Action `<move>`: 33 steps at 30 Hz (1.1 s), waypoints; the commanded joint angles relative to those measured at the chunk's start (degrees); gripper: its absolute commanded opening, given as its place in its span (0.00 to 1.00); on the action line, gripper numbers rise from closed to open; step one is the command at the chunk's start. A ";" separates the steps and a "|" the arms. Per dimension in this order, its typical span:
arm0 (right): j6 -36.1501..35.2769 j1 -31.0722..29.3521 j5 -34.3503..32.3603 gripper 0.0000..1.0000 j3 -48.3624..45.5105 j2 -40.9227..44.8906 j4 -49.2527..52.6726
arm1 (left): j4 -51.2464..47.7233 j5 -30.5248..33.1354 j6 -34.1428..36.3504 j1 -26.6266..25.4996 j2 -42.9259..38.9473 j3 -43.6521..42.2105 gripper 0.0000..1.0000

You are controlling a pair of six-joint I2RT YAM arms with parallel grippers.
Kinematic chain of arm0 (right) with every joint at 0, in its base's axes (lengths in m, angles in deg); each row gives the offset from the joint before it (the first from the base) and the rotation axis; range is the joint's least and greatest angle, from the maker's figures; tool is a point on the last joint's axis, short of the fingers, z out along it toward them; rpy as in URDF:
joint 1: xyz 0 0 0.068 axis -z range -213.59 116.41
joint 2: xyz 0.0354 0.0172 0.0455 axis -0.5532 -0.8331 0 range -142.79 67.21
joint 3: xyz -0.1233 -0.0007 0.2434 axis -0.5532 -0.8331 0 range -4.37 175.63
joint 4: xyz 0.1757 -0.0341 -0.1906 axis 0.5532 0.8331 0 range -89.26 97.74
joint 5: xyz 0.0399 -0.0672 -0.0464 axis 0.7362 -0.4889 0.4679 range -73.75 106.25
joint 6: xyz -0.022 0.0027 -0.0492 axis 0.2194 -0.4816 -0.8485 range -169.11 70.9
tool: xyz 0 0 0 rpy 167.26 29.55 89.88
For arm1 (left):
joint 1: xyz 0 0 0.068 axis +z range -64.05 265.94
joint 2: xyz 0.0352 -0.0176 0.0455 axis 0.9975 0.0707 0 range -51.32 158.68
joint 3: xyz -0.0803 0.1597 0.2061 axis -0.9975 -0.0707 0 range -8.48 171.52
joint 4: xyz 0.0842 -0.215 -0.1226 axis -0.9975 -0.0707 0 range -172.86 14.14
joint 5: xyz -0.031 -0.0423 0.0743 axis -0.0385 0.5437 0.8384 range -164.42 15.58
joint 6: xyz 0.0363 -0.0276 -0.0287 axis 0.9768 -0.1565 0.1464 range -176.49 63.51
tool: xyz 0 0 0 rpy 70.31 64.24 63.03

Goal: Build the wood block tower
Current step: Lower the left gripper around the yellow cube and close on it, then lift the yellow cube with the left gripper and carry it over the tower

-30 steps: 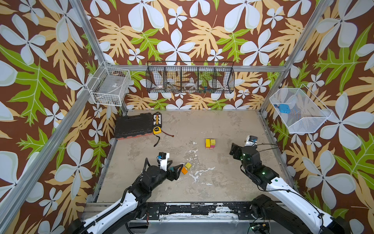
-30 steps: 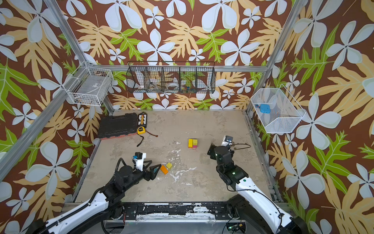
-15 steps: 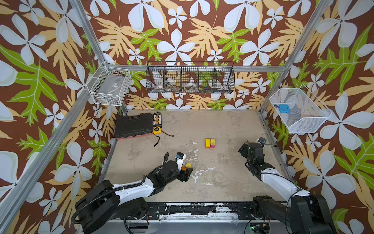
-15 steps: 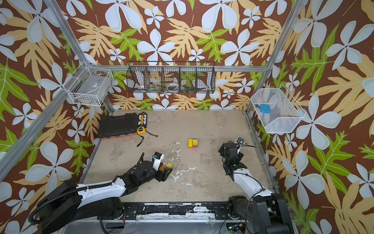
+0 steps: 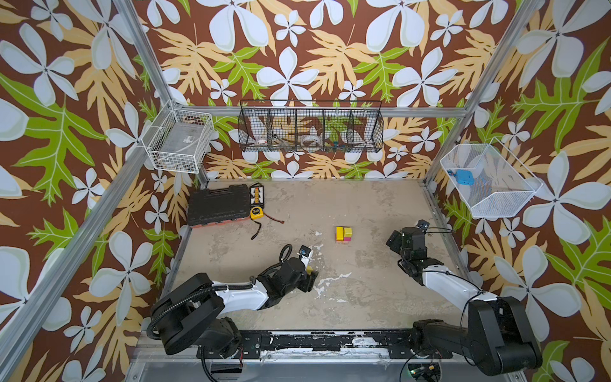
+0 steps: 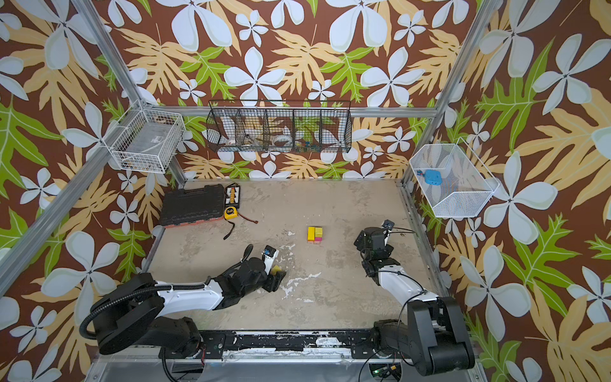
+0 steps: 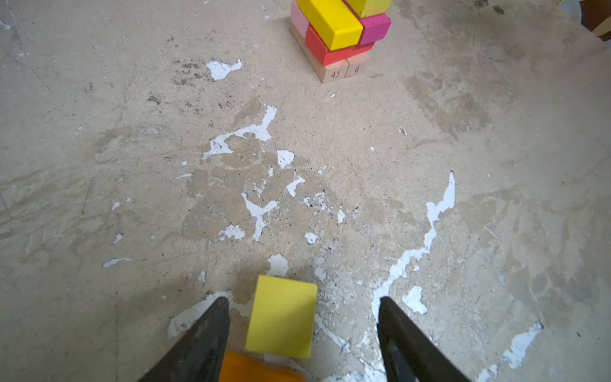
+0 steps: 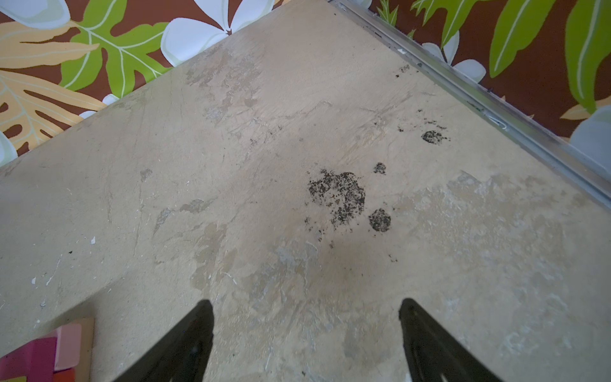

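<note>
Your left tool (image 7: 302,301) stands half-wide astride the yellow block (image 7: 281,317), gaps both sides. Likely light, stiff, slick-painted: pinch its long flat sides. Tower (image 7: 337,36) well ahead; right tool (image 8: 305,301) wide, empty.

Both top views look steeply down from high at six o'clock, sharing the whole counter (image 5: 363,205). The wrist views sit low and close over it; both catch the tower (image 7: 337,33).
</note>
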 commanded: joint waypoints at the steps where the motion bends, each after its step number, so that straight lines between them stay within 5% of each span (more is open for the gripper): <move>1: -0.06 -0.04 -0.02 0.87 0.87 -0.82 0.24 | -0.07 1.84 1.03 -0.54 1.56 0.93 0.70; 7: -0.16 -0.02 0.25 0.86 2.03 -2.41 0.99 | -0.05 2.73 1.47 -1.53 4.99 2.36 0.63; 12: -0.16 -0.11 0.25 0.86 2.38 -2.97 1.16 | -0.59 3.25 1.58 -2.07 5.08 2.45 0.45; 33: -0.25 -0.04 0.28 0.85 3.00 -3.79 1.52 | -0.49 4.14 2.52 -2.28 4.46 2.50 0.20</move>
